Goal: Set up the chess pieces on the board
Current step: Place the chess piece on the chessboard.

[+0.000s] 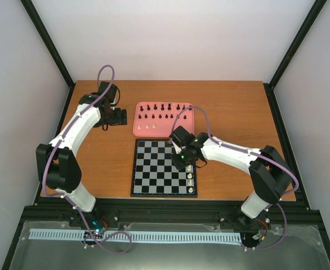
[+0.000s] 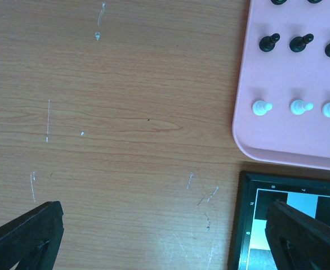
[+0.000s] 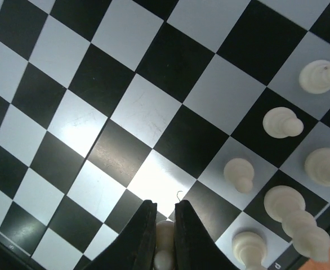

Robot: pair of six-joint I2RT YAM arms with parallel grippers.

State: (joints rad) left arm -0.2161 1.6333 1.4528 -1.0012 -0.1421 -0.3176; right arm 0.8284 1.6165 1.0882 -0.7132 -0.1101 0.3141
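The left end effector (image 2: 165, 216) hangs wide open and empty above the brown wooden worktop (image 2: 125, 112). Most tiny black and cream chessmen (image 1: 162, 116) sit in the pink rounded plastic tray (image 1: 139, 131). Over the black-and-pale checkered board (image 1: 154, 169), the right end effector (image 3: 164, 209) pinches a cream-white piece (image 3: 165, 232). This looks like the placing step; next it likely needs lowering onto a free square beside the standing white pieces (image 3: 283, 122).
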